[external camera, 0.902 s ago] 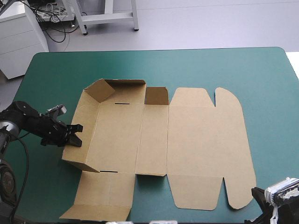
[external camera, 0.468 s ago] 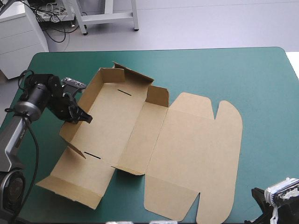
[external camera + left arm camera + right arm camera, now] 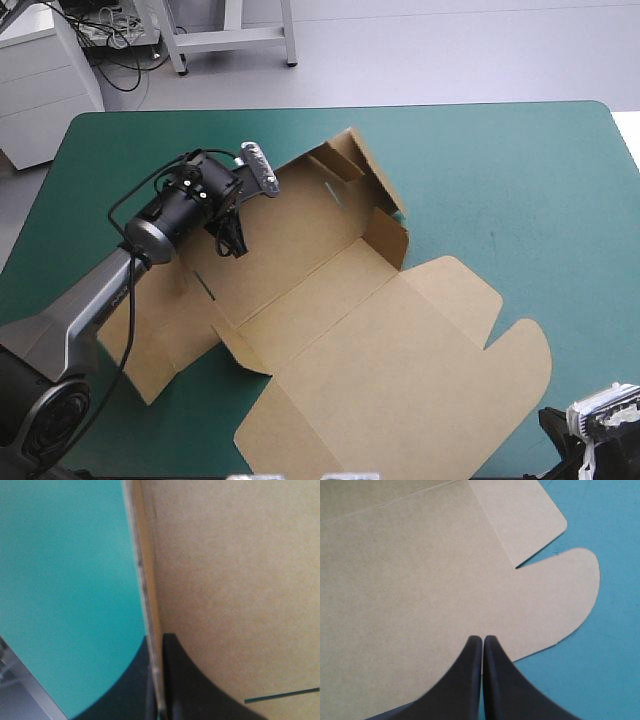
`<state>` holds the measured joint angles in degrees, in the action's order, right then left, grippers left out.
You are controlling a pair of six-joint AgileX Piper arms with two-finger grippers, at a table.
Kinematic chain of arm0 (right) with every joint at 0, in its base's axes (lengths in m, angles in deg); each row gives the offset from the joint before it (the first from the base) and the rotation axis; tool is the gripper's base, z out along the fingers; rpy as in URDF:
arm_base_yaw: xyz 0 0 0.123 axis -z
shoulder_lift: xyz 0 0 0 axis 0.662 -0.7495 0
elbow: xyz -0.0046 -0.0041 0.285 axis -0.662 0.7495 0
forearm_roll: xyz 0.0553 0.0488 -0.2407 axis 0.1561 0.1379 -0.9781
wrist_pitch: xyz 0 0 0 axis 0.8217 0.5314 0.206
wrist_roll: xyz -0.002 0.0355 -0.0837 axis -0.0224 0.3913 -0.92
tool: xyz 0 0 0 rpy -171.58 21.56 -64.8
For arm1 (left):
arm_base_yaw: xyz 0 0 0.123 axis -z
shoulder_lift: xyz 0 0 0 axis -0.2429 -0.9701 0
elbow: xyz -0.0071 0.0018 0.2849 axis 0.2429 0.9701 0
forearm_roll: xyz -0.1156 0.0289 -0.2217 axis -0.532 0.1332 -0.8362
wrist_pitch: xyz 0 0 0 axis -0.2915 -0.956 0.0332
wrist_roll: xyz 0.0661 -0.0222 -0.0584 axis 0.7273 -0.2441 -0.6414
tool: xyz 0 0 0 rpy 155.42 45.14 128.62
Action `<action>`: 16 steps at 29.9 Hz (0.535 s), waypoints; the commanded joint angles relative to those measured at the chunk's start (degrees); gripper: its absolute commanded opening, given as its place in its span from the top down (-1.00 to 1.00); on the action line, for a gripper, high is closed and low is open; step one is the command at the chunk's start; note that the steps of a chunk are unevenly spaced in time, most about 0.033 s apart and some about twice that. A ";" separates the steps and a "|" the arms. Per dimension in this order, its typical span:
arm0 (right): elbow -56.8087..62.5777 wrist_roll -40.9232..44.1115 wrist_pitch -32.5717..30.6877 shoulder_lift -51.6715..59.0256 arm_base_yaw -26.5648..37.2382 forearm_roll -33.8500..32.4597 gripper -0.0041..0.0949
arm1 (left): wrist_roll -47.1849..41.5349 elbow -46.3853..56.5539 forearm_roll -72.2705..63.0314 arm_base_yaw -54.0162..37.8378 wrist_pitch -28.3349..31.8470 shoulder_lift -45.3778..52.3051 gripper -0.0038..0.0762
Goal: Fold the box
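Note:
The brown box (image 3: 380, 340) lies slantwise across the table, its lid flat toward the near right and its tray end toward the far left. A short wall (image 3: 355, 165) stands raised at the far end. My left gripper (image 3: 235, 240) is at the tray's long outer wall. In the left wrist view the black fingers (image 3: 159, 637) are pinched on that wall's edge (image 3: 145, 580), with the inner board (image 3: 235, 580) beside them. My right gripper (image 3: 482, 639) is shut with nothing in it, just above the lid's rounded flap (image 3: 570, 590). The high view shows it at the near right corner (image 3: 553, 418).
Bare teal-green cover (image 3: 520, 170) stretches along the far right of the table. A flat flap of the box (image 3: 150, 350) reaches toward the near left edge. A thin slot (image 3: 280, 695) is cut in the board beside the left fingers.
The left gripper has closed on the outer wall and swung it toward the far middle, turning the whole box clockwise. The far end wall now stands up. The right gripper has not moved.

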<state>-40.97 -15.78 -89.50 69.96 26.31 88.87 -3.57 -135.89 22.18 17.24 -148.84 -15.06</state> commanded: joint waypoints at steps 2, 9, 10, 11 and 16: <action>-1.27 0.13 2.36 -0.80 0.24 0.33 0.93 | 0.79 -1.94 7.01 6.12 9.49 2.29 0.98; -1.27 0.13 2.97 -0.80 0.24 0.33 0.93 | -0.65 -0.68 17.08 12.47 14.38 2.51 0.98; -1.27 0.13 3.09 -0.80 0.24 0.33 0.93 | -0.80 0.34 17.94 13.21 15.47 2.94 0.98; -1.27 0.13 3.09 -0.80 0.24 0.33 0.93 | -1.39 1.13 18.21 13.77 16.46 3.14 0.98; -1.27 0.13 3.53 -0.80 0.24 0.33 0.93 | -8.44 9.04 27.24 17.59 20.58 6.39 0.98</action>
<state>-40.97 -15.67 -89.50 69.96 26.31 88.87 -7.46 -129.26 42.26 32.31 -132.12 -13.06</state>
